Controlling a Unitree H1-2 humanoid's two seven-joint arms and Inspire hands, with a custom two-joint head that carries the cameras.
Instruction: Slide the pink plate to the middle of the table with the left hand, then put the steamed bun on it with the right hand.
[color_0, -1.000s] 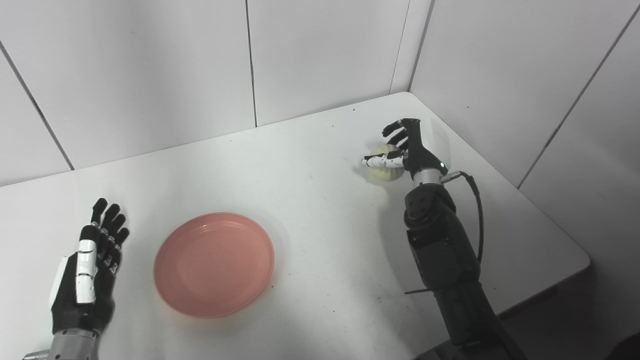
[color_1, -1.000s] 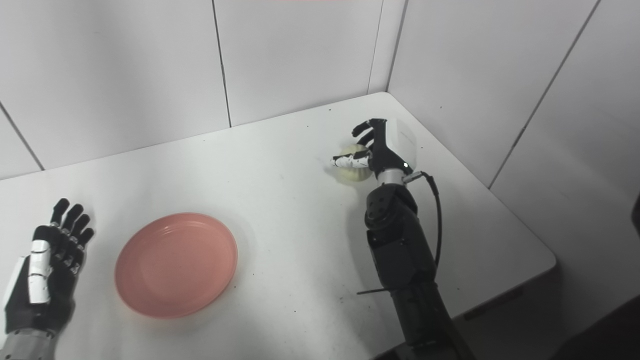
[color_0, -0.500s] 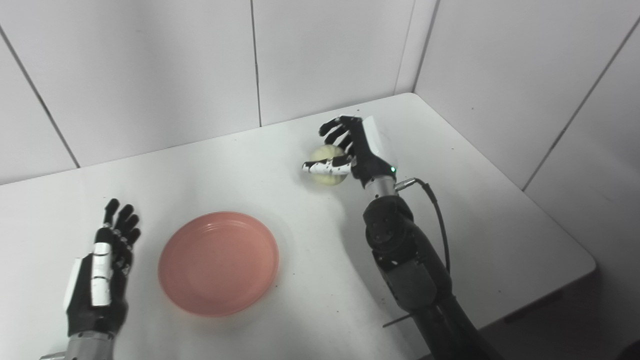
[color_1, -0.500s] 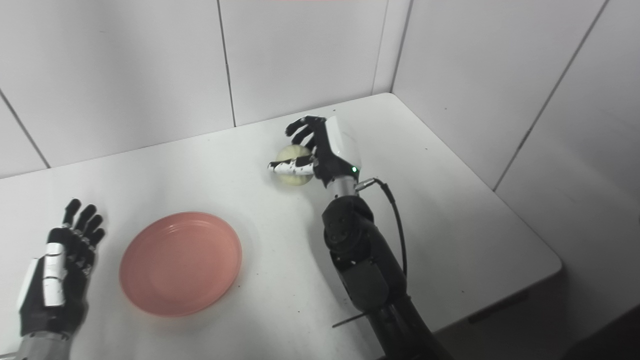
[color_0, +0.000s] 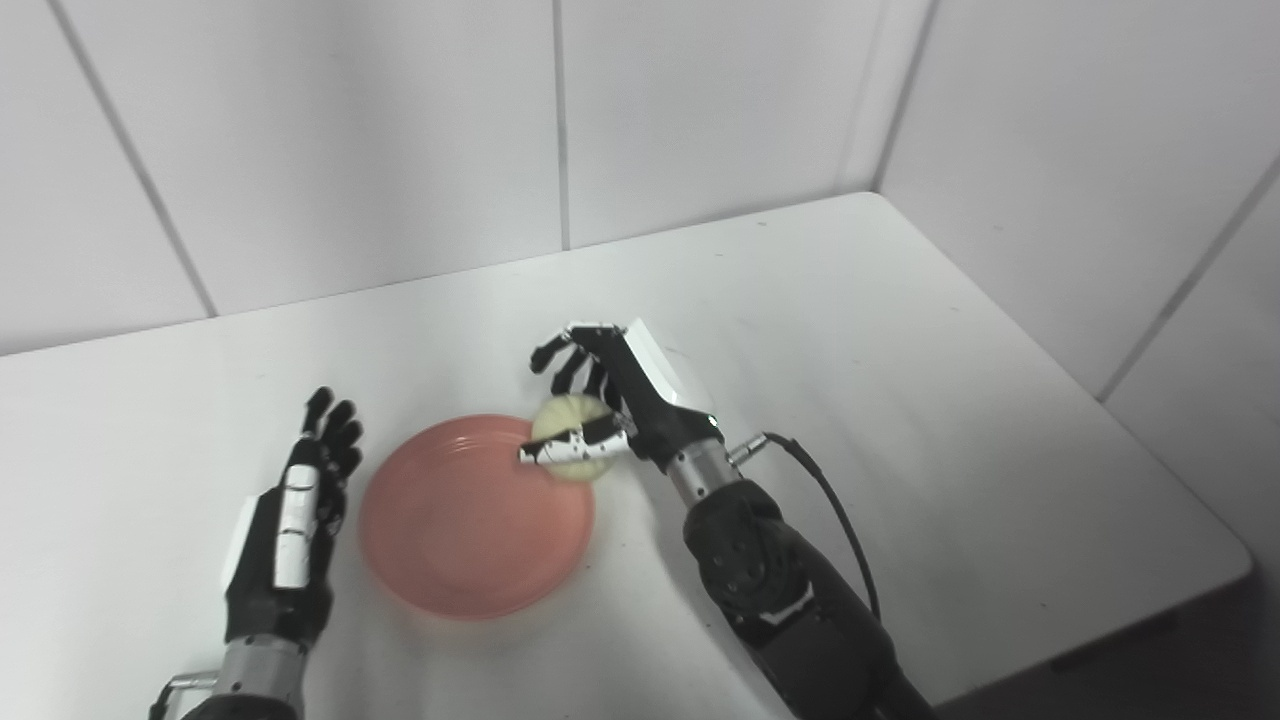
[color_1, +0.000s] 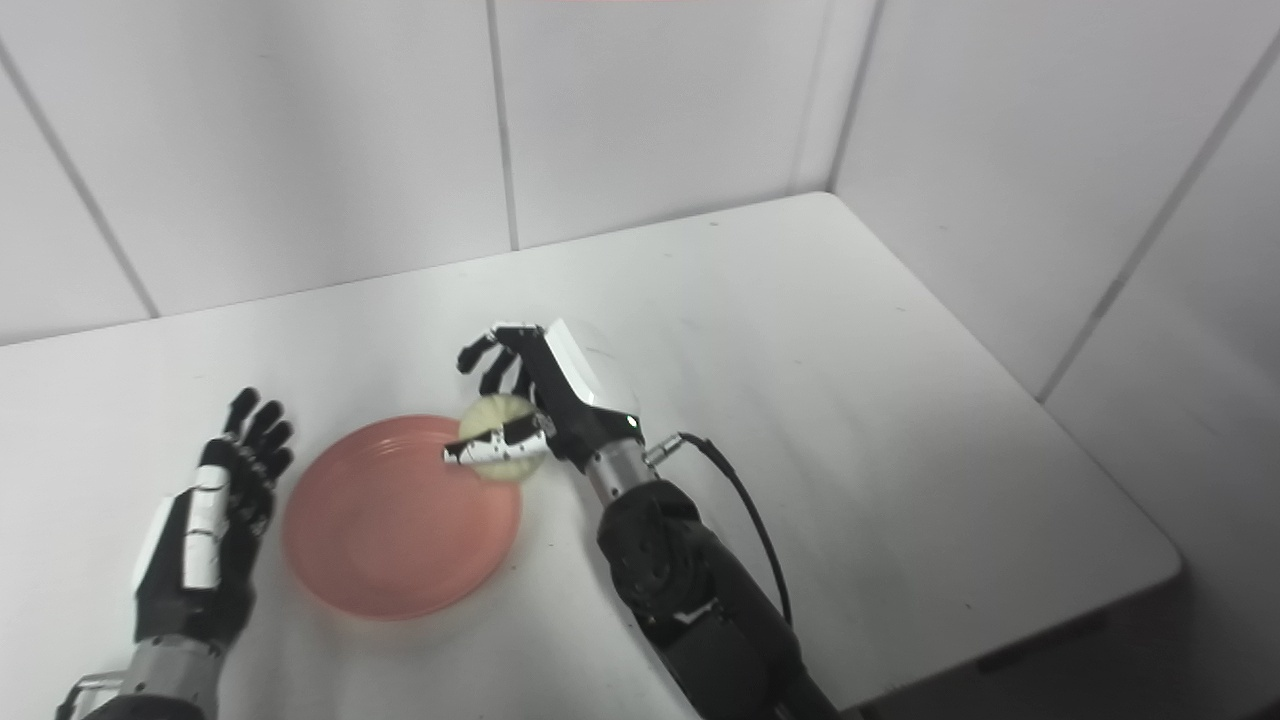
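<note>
The pink plate (color_0: 470, 525) lies flat on the white table (color_0: 900, 400), left of its middle. Above the plate's far right rim hangs the pale steamed bun (color_0: 572, 447), held in my right hand (color_0: 610, 405), which is shut on it with the thumb across its front. The bun looks lifted clear of the plate. My left hand (color_0: 290, 515) is held open and edge-on just left of the plate, fingers pointing away, a small gap from the rim.
White tiled walls (color_0: 400, 130) close off the table at the back and on the right, meeting at the far right corner. The table's front right edge (color_0: 1150, 620) drops off to a dark floor.
My right hand has carried the bun left and toward me, from the middle-right of the table to above the plate's right rim. The camera has also shifted; the left hand stays beside the plate.
</note>
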